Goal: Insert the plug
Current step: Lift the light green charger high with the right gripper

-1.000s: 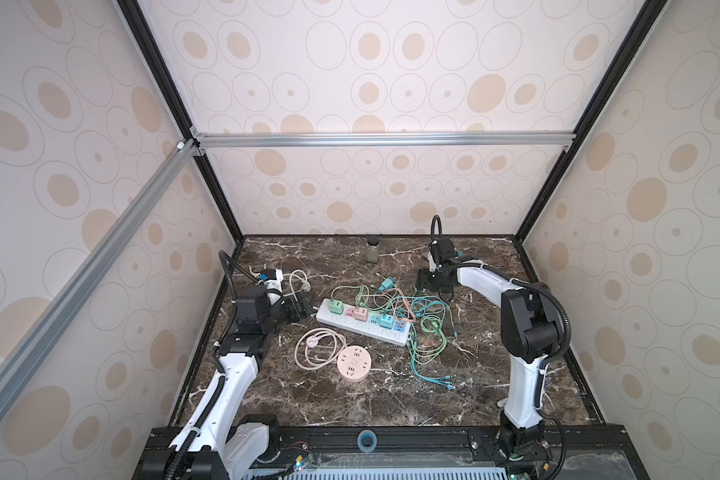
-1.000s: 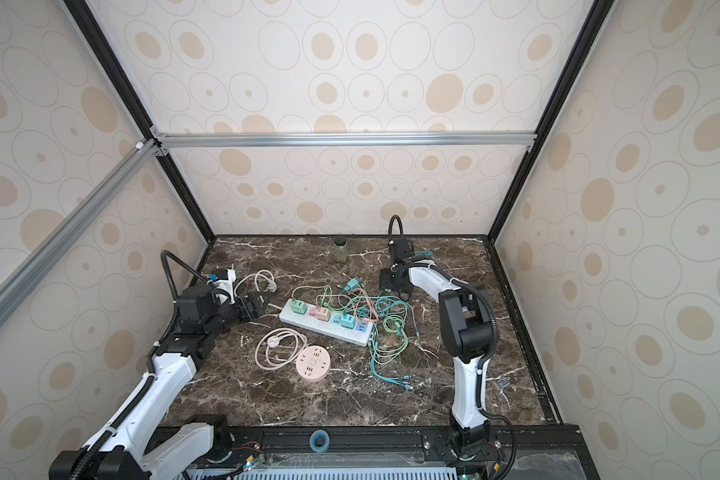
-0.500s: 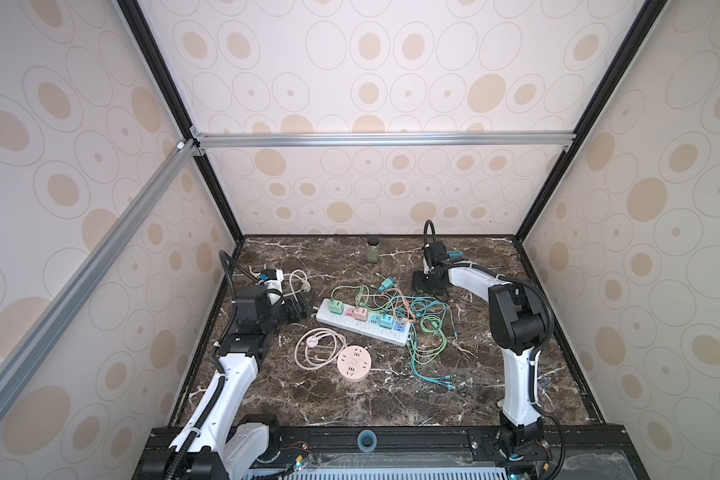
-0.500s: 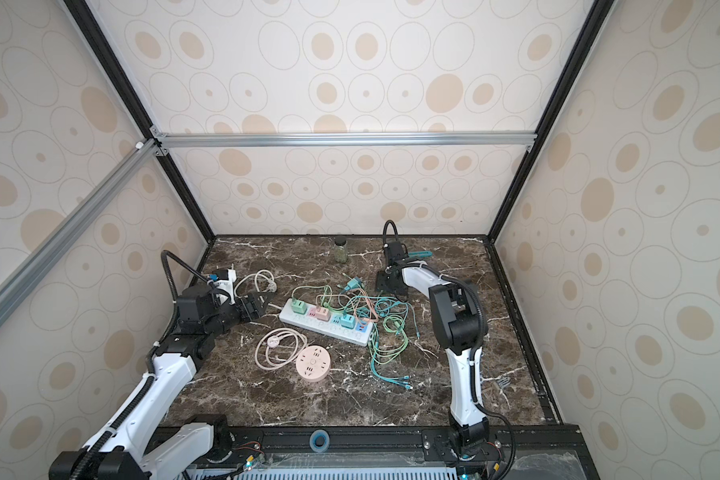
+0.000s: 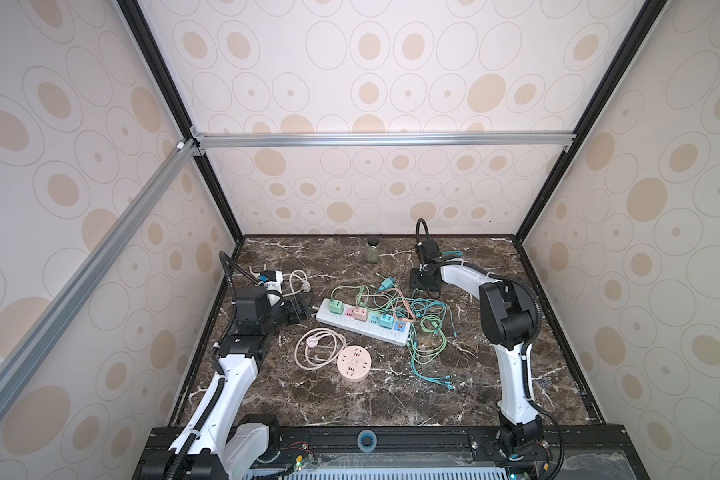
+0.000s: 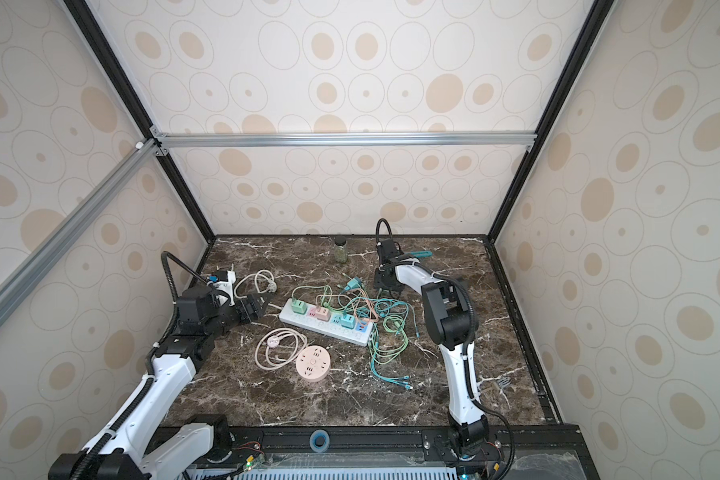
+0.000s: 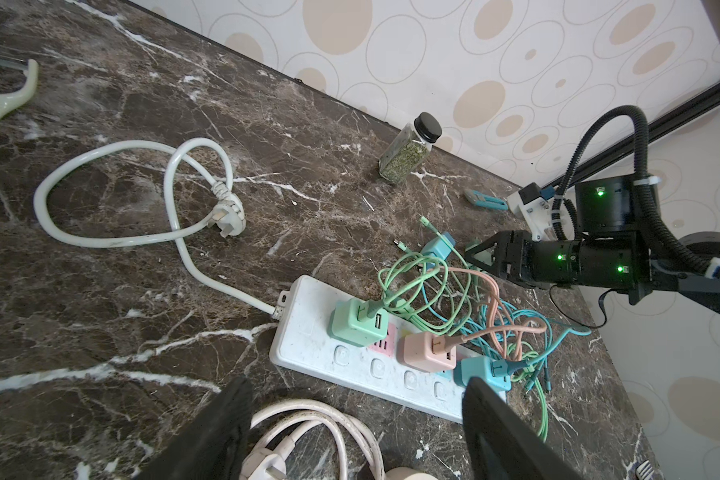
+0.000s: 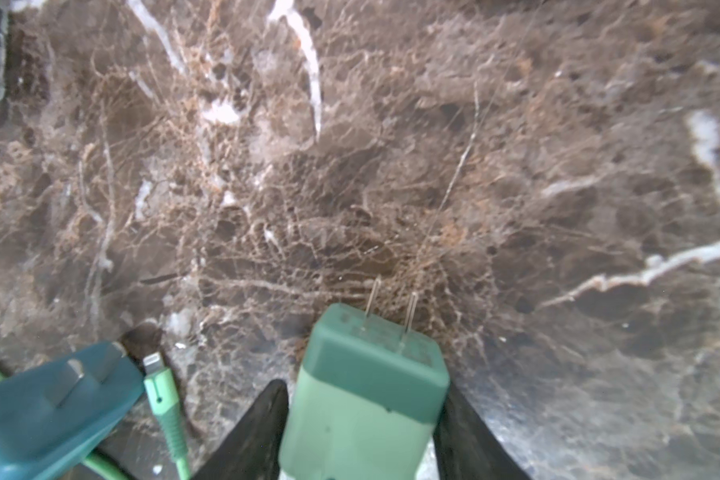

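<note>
The right tool (image 5: pixel 424 286) grips the green plug (image 8: pixel 366 395) between both fingers, prongs outward, near the surface's (image 5: pixel 350 407) far edge. The left tool (image 5: pixel 298 311) stands wide open, holding nothing, beside the power strip (image 5: pixel 360 330) toward the left edge.

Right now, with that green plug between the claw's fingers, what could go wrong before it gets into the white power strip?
1. The green plug sits between the right gripper's fingers with its two thin prongs bare; a tilted approach could bend them or miss the slots.
2. Tangled cables lie over the power strip and could snag the arm.
3. The strip already carries several adapters, so free room looks tight.
</note>
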Action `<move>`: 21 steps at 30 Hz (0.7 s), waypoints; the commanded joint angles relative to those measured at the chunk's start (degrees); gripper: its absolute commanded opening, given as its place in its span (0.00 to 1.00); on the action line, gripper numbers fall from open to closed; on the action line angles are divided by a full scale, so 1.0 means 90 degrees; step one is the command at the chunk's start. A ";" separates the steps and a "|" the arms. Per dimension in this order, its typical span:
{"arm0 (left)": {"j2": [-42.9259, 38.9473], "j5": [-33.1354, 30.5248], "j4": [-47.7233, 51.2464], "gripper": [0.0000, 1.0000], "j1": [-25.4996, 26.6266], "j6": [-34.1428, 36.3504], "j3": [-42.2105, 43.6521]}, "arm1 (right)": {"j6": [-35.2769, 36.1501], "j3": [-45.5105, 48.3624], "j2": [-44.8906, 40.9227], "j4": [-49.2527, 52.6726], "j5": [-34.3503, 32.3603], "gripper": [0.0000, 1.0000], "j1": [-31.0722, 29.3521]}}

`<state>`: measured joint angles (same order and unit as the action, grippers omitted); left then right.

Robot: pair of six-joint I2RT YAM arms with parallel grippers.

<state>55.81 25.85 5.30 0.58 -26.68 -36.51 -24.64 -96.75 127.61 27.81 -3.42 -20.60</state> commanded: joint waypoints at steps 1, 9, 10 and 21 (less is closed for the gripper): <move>-0.0149 -0.0068 0.0060 0.79 -0.0054 0.0188 0.0010 | 0.0105 -0.0071 0.0128 0.0385 -0.0276 0.55 -0.0069; -0.0175 -0.0031 0.0026 0.79 -0.0055 0.0148 -0.0005 | 0.0310 0.0081 -0.0063 0.0327 -0.0497 0.42 -0.0092; -0.0180 -0.0021 0.0031 0.79 -0.0055 0.0142 -0.0004 | 0.0361 0.0118 -0.0138 0.0293 -0.0498 0.39 -0.0090; -0.0088 0.0087 -0.0042 0.79 -0.0055 0.0213 -0.0087 | 0.1481 0.0669 -0.1933 -0.0008 -0.0787 0.22 -0.0086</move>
<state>54.35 25.87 5.23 0.58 -26.46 -35.92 -16.08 -91.02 117.25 28.67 -7.73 -21.21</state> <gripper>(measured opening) 0.793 0.415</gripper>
